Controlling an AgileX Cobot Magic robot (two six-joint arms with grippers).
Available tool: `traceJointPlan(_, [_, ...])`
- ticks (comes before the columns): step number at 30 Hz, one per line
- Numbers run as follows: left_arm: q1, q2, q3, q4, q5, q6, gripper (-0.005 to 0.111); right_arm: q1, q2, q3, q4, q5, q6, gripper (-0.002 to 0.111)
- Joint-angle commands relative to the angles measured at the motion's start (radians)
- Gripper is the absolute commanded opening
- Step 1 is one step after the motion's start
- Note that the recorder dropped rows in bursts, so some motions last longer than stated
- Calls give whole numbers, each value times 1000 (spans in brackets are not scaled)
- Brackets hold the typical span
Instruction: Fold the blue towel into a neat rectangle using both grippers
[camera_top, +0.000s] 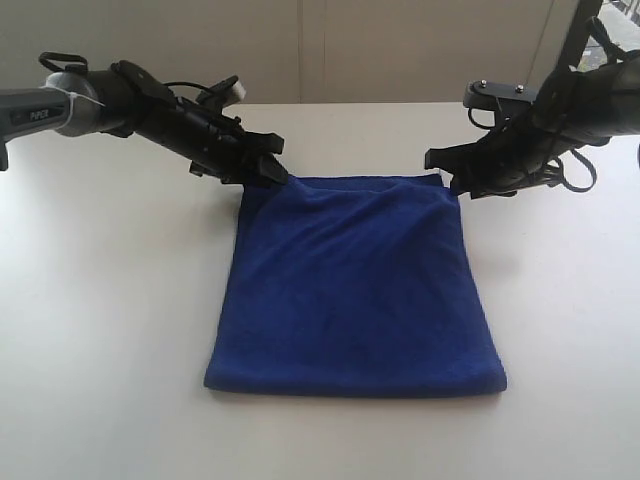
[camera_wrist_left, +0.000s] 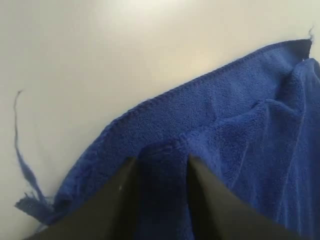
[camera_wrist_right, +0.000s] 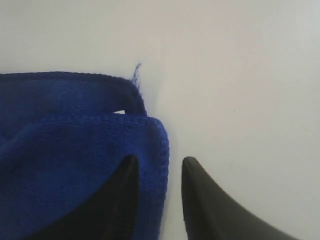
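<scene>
White table, bare apart from the work. Blue towel lies flat mid-table, doubled: rounded fold along the near edge, two free edges stacked along the far edge. Outline close to square; judged slightly longer near-to-far, allowing for the camera's slant. Both arms reach in from the far side, one per far corner. Left gripper sits on the far-left corner and right gripper on the far-right corner. The whole cloth runs from the jaws toward the near edge, and neither arm is nearer than the other. Left wrist view: jaws stand apart, straddling a rumpled ridge of cloth that fills the gap. The gap looks too wide for a pinch on thin cloth, so I read it as no grip. Right wrist view: jaws apart, one finger over the upper layer, and the hemmed edge and bare table show in the gap. Nothing held. Same view: the upper corner sits a little short of the lower one, so the layers are not quite flush. Loose thread trails off the left corner. Judgement: the next fold turns on both jaws taking their own corners evenly.
</scene>
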Motion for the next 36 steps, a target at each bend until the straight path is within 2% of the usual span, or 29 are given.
traceJointPlan(1, [4, 14, -4, -10, 26, 10, 39, -11, -1, -2, 0, -9, 0, 30])
traceJointPlan(5, [4, 14, -4, -10, 26, 13, 31, -11, -1, -2, 0, -9, 0, 30])
traceJointPlan(11, [4, 14, -4, -2, 20, 34, 0, -11, -1, -2, 0, -9, 0, 30])
traceJointPlan(22, [4, -47, -12, -4, 29, 107, 0, -11, 1, -2, 3, -52, 0, 30])
traceJointPlan(28, [4, -51, -17, -4, 39, 107, 0, -11, 37, -2, 36, -85, 0, 44])
traceJointPlan(36, [4, -51, -17, 5, 61, 129, 0, -11, 69, -2, 93, -129, 0, 45])
